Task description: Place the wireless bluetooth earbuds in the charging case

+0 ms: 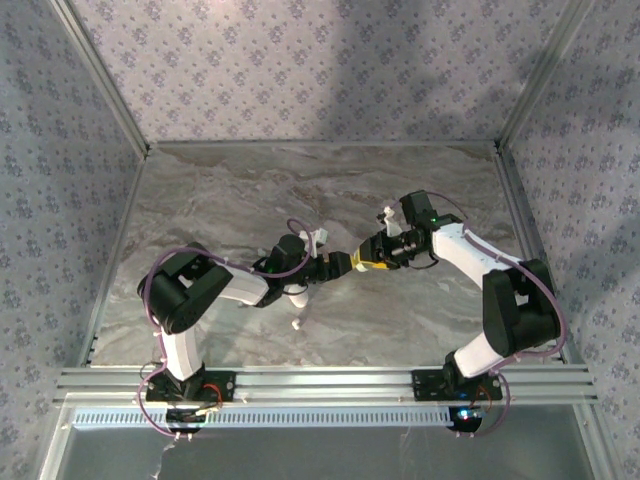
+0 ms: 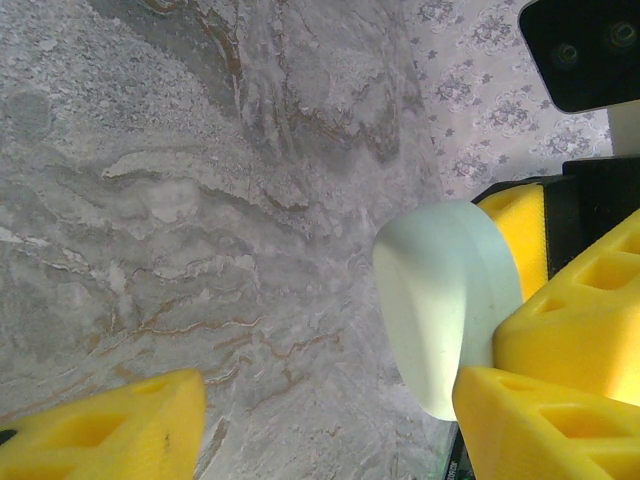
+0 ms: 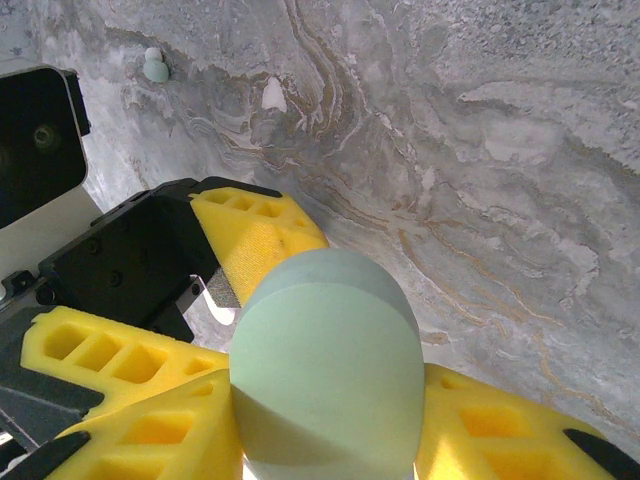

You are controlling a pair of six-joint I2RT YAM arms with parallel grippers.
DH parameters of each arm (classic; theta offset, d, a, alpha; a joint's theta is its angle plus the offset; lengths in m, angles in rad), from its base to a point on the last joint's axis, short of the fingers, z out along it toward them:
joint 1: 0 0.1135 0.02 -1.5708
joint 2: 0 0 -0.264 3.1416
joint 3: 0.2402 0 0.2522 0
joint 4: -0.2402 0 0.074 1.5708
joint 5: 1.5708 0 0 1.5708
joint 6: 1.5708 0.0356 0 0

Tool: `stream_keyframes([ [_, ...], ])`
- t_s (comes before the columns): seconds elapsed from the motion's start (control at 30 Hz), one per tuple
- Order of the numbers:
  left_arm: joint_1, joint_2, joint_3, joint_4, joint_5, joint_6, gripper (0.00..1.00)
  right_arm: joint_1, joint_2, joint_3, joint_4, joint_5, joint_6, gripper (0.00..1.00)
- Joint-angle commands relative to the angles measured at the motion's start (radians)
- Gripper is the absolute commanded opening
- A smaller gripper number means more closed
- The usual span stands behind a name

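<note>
**Top view:** the left gripper (image 1: 336,268) and right gripper (image 1: 370,262) meet mid-table. A tiny whitish plastic earbud (image 1: 297,323) lies on the grey marbled tabletop (image 1: 200,190) near the left arm.

**Left wrist:** its yellow fingers (image 2: 100,430) stand apart beside the pale green oval charging case (image 2: 445,305).

**Right wrist:** its fingers are clamped on the case, which seems closed.

**Step, judged:** presenting the case. Opening it next calls for a steady counter-hold.

Grey marble-patterned table (image 2: 200,200) with brown veins. At centre right, a smooth, oval, pale green charging case (image 2: 440,300) is clamped between the yellow fingers (image 2: 590,310) of the right gripper (image 2: 490,275). The left gripper (image 2: 330,410) has its jaws wide apart, one yellow finger in each lower corner. Floral wallpaper (image 2: 470,90) and a black camera housing (image 2: 580,50) sit top right
</note>
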Motion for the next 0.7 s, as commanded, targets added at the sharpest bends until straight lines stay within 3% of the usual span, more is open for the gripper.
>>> stream_keyframes([
  [0.0,-0.014,-0.004,0.040,0.070,0.027,-0.004,0.68,0.032,0.013,-0.009,0.004,-0.051,0.018,0.42],
  [0.47,-0.016,0.002,0.053,0.036,0.018,0.017,0.63,0.037,0.012,-0.010,0.043,-0.105,0.051,0.41],
  [0.67,-0.016,0.019,0.066,-0.071,-0.045,0.047,0.61,0.038,-0.006,-0.005,0.046,-0.134,0.065,0.42],
])
